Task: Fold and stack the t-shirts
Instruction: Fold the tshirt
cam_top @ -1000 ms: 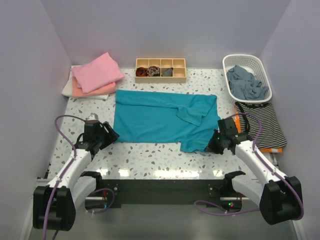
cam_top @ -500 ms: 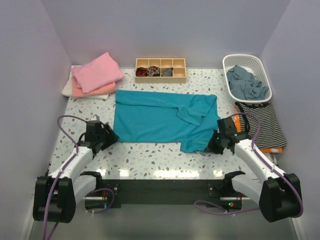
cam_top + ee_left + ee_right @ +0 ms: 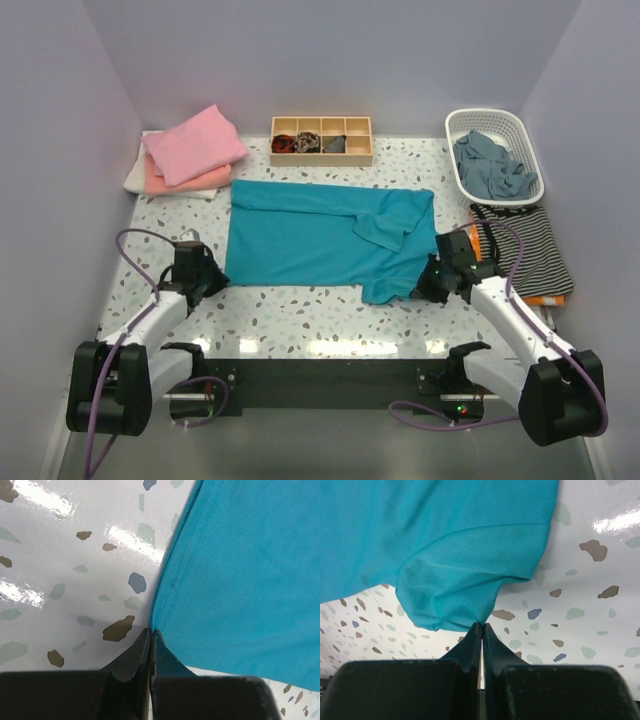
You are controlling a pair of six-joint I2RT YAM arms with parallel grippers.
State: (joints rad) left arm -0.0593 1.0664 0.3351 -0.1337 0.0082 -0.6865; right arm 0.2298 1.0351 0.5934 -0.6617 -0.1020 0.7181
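Observation:
A teal-blue t-shirt [image 3: 320, 238] lies spread across the middle of the table, one sleeve folded over its right half. My left gripper [image 3: 217, 278] is shut on the shirt's near left corner [image 3: 151, 628], the fingertips pinching the hem. My right gripper [image 3: 424, 288] is shut on the near right corner, and the cloth [image 3: 470, 580] bunches up right at its tips [image 3: 481, 625]. Folded pink, peach and white t-shirts [image 3: 190, 150] sit stacked at the back left.
A wooden divided box [image 3: 321, 140] stands at the back centre. A white basket [image 3: 527, 165] holding grey-blue cloth is at the back right, with a striped garment [image 3: 535, 250] lying on something orange in front of it. The side walls stand close.
My left gripper has gone from open to shut on the teal shirt's near left corner. The right gripper has stayed shut on its corner.

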